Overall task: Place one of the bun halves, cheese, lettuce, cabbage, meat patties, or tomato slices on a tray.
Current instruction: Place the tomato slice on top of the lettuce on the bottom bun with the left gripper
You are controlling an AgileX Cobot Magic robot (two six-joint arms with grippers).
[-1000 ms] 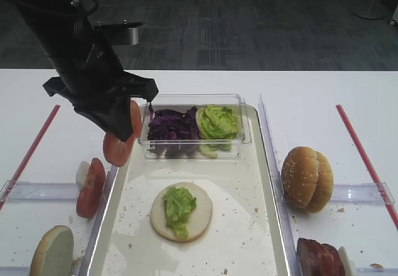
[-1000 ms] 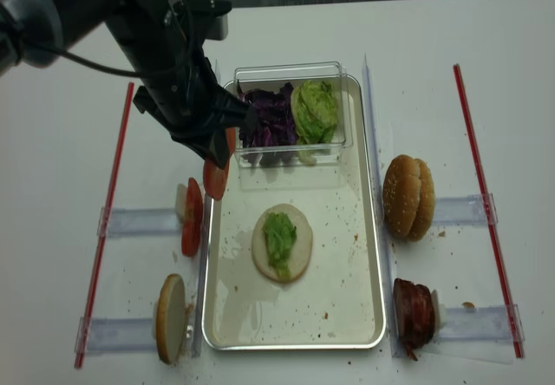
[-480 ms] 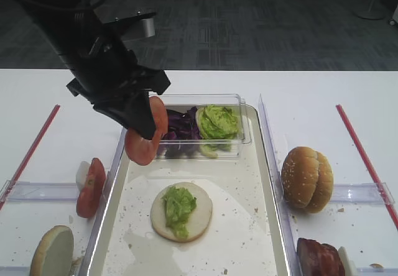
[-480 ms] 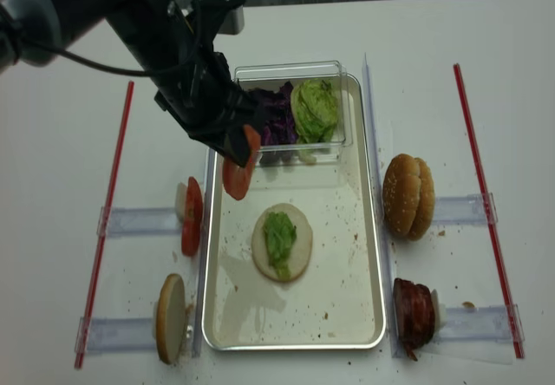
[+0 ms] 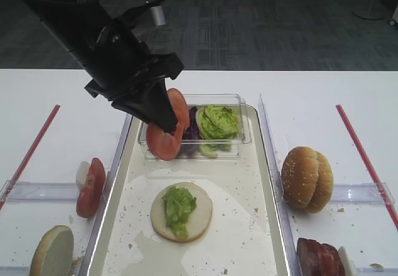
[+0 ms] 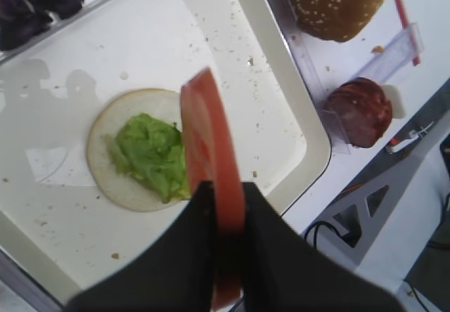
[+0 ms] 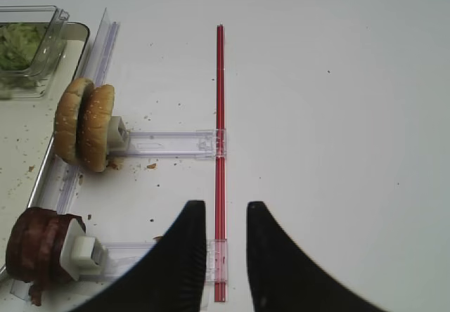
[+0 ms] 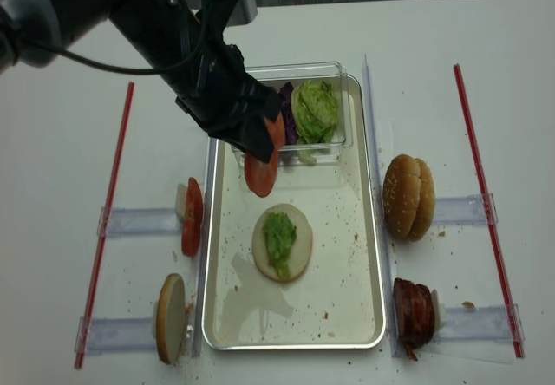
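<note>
My left gripper (image 5: 168,122) is shut on a tomato slice (image 5: 165,140), held on edge above the far left part of the tray (image 5: 245,183). In the left wrist view the tomato slice (image 6: 204,133) stands between my fingers over a bun half (image 6: 109,178) that lies cut face up with lettuce (image 6: 149,154) on it. From above, that bun half (image 8: 282,243) lies mid-tray, just in front of the hanging slice (image 8: 260,173). My right gripper (image 7: 225,210) is partly open and holds nothing, in front of a red strip right of the tray.
A clear box at the tray's far end holds cabbage (image 8: 290,121) and lettuce (image 8: 316,110). Left of the tray stand more tomato slices (image 5: 91,186) and a bun half (image 5: 53,251). To the right are sesame buns (image 5: 306,178) and meat patties (image 5: 318,257).
My left gripper has carried the tomato slice to the right, from beside the tray's left rim to a spot over the tray. The right gripper has not moved.
</note>
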